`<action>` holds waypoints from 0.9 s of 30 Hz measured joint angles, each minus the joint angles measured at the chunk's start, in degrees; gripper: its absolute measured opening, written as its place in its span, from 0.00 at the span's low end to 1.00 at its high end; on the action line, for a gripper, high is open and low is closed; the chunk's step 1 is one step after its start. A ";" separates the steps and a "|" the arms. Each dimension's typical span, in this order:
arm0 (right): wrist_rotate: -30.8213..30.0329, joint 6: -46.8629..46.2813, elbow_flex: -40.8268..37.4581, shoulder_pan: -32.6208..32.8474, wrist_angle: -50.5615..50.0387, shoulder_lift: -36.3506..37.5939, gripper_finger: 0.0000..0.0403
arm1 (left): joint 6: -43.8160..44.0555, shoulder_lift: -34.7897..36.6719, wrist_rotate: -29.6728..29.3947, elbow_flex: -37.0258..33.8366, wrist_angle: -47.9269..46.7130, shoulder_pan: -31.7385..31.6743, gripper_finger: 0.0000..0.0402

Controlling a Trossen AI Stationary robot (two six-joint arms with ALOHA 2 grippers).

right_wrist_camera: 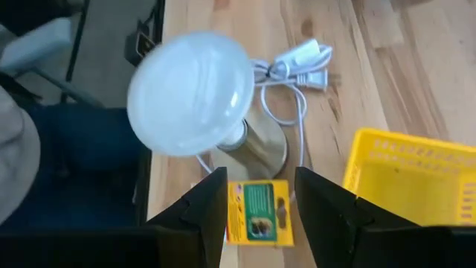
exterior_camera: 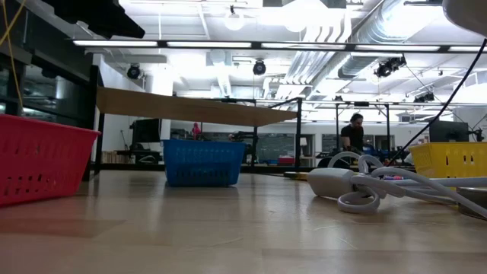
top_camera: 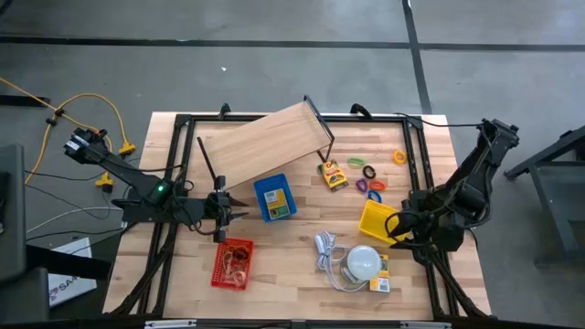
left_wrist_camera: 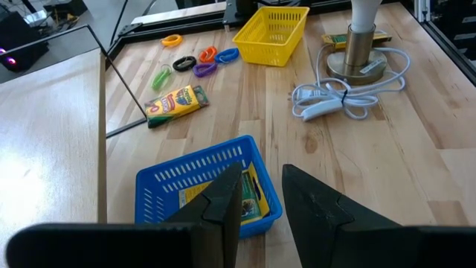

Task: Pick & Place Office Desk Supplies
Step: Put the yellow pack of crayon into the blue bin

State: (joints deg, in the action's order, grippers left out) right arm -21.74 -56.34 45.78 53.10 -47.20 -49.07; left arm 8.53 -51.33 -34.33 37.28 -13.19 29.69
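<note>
A crayon box and several coloured clip rings lie loose on the table right of centre. A blue basket holds a yellow-green packet. Tan rubber bands lie in a red basket. Another yellow-green packet lies flat beside the base of the white dome lamp. My left gripper hangs part open just left of the blue basket, above its near rim. My right gripper hangs part open over the near edge of a yellow basket, short of the packet by the lamp. Both hold nothing.
A tilted wooden board rests on a black frame at the back. The lamp's white cord lies coiled between lamp and centre. Bare table shows in the middle near the front edge. A person stands far behind the table.
</note>
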 joint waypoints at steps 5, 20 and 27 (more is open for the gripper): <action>1.74 -0.66 0.00 0.00 -0.57 -0.80 0.36 | 0.00 0.00 -0.02 0.00 -0.02 0.02 0.23; 5.18 -2.17 -3.12 -0.02 3.49 -3.65 0.36 | -0.02 0.00 0.00 0.00 0.00 0.00 0.23; 4.96 -2.10 -3.72 -0.02 3.99 -8.28 0.36 | -0.01 0.00 -0.02 0.00 0.00 0.00 0.23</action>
State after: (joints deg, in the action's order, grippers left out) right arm -16.77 -58.44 42.06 53.08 -43.20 -57.35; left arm 8.52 -51.33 -34.35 37.28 -13.19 29.70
